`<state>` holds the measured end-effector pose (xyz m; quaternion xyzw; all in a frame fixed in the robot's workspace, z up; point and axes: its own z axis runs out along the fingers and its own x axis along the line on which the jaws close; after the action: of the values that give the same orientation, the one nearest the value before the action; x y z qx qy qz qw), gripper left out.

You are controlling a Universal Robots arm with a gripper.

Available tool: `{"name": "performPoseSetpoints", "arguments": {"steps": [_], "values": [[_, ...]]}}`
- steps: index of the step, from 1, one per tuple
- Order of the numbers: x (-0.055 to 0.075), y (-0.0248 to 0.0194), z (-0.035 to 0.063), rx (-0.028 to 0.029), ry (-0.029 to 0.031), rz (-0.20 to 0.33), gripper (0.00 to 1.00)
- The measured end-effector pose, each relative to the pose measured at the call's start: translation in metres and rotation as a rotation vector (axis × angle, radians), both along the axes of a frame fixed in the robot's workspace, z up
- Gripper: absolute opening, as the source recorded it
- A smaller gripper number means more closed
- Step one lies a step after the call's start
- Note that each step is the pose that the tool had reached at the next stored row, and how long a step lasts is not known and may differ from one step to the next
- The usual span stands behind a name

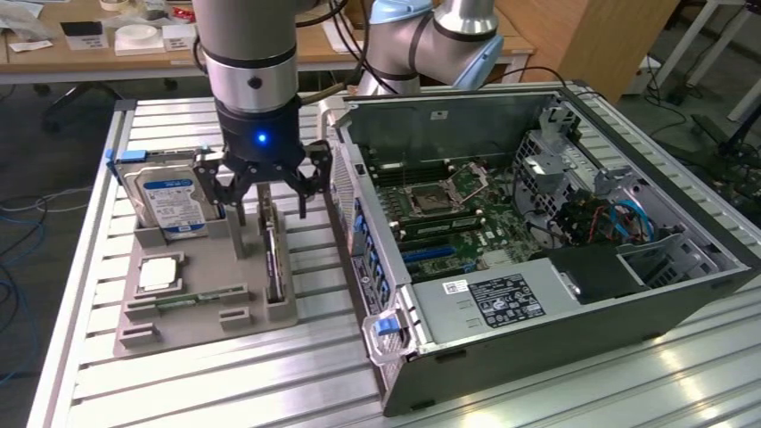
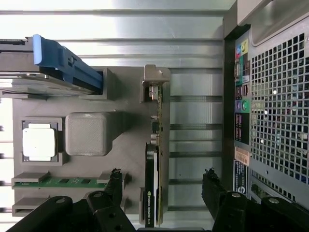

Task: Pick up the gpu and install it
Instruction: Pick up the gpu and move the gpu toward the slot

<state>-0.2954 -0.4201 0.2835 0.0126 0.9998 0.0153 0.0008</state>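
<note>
One card matters here: the gpu point(image 2: 155, 159) stands on its thin edge in a slot along the holder tray's point(image 1: 196, 263) edge nearest the computer case point(image 1: 476, 111). Its long axis runs along that edge. The gripper point(image 1: 263, 203) hangs right above it, jaws spread wide and empty, one finger to each flat side, so the closing line crosses the card's length. The card's black cooler end lies beneath the claw.

Robotics lab: arm point(image 1: 252, 62), opened PC point(image 1: 571, 332)
</note>
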Motion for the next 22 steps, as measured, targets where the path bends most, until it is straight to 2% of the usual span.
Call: {"name": "performPoseSetpoints", "arguments": {"steps": [9, 22], "values": [[0.0, -0.0008, -0.0039, 0.0, 0.0001, 0.0, 0.76], [-0.0006, -0.0054, -0.0104, 0.0003, -0.0009, 0.001, 0.76]]}}
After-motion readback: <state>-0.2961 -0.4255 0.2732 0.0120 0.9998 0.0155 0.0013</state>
